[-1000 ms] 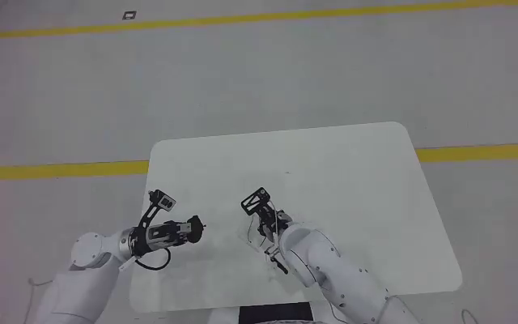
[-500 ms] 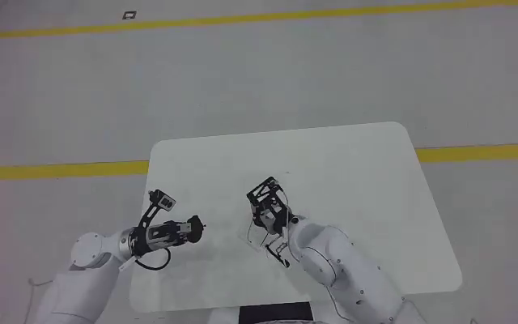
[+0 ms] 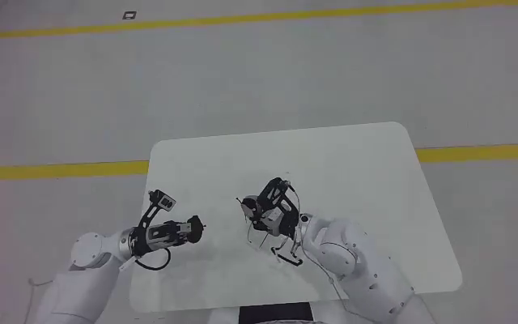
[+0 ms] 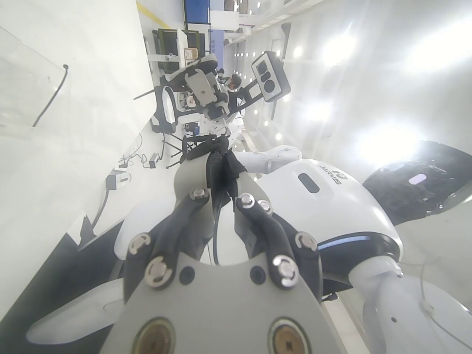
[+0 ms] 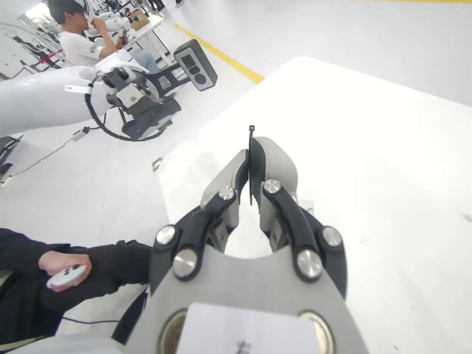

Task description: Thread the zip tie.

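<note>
Gripping zip tie (image 5: 252,133), right tool (image 5: 250,146), head protruding

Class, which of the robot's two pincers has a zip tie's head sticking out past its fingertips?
The right pincer, nearer the middle of the table: the black zip tie is clamped between its pads. The left pincer sits near the edge.

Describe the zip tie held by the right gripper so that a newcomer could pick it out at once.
Start at the white table, then find the right gripper over it. Clamped between its grey fingers is the zip tie: the only thin black strap there, its small square head poking just past their tips.
</note>
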### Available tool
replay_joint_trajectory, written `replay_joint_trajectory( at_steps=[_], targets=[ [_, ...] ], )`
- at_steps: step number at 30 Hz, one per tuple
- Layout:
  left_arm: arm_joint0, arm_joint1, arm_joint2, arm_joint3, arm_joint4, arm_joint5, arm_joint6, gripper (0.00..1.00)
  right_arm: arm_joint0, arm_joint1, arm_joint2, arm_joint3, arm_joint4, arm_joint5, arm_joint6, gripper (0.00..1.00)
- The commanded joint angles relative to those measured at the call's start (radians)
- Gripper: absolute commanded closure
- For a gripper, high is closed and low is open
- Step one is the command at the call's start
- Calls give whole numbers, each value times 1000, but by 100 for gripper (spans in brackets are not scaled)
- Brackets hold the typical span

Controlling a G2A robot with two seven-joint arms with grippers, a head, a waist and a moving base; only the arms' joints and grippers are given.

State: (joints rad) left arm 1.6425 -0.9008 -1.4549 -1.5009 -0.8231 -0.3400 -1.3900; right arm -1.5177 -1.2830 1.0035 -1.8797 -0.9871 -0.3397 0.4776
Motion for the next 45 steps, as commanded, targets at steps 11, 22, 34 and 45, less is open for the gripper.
replay_joint_trajectory(
  at_steps=[11, 22, 34, 45],
  targets=[
    [0, 0, 0, 0, 0, 0, 0, 100, 51, 54, -98, -22, 192, 0, -277, 100],
    [0, 0, 0, 0, 0, 0, 0, 100, 96, 88, -160, -24, 244, 0, -303, 100],
    [0, 0, 0, 0, 0, 0, 0, 100, 188, 107, -281, -4, 272, 0, -369, 100],
    [0, 0, 0, 0, 0, 0, 0, 100, 193, 107, -292, 16, 254, 0, -375, 100]
  ],
)
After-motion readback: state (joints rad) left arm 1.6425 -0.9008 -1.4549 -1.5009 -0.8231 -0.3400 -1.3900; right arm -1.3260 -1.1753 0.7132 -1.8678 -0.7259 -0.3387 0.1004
